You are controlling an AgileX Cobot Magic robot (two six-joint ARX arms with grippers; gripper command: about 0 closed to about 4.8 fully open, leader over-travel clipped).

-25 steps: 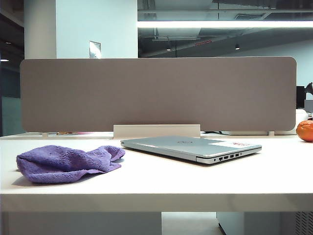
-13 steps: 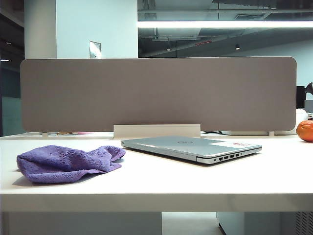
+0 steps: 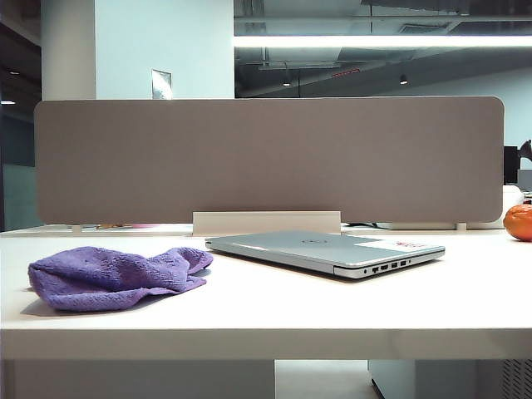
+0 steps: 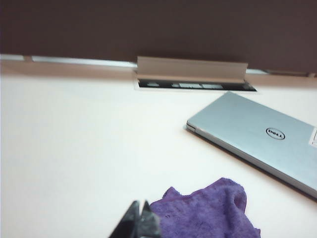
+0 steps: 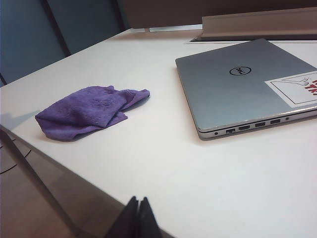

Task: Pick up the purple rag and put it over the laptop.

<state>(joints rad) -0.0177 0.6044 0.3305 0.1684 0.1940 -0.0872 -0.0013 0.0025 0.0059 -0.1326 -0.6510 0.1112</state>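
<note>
The purple rag [image 3: 116, 277] lies crumpled on the desk [image 3: 274, 312] beside the closed laptop [image 3: 328, 251], an orange [image 3: 519, 222] far off. The left gripper [image 4: 140, 218], pressed together, hangs near the rag; the right gripper [image 5: 138, 214], also together, sits at the desk edge.

Exterior cam sat low at the table [image 3: 332, 307] edge, facing the grey divider [image 3: 266, 162]. Left wrist cam looked forward and down across the desk, the purple rag [image 4: 208, 213] low in view. Right wrist cam viewed from off the table's near edge. All three shared rag and laptop [image 5: 242, 84].
</note>
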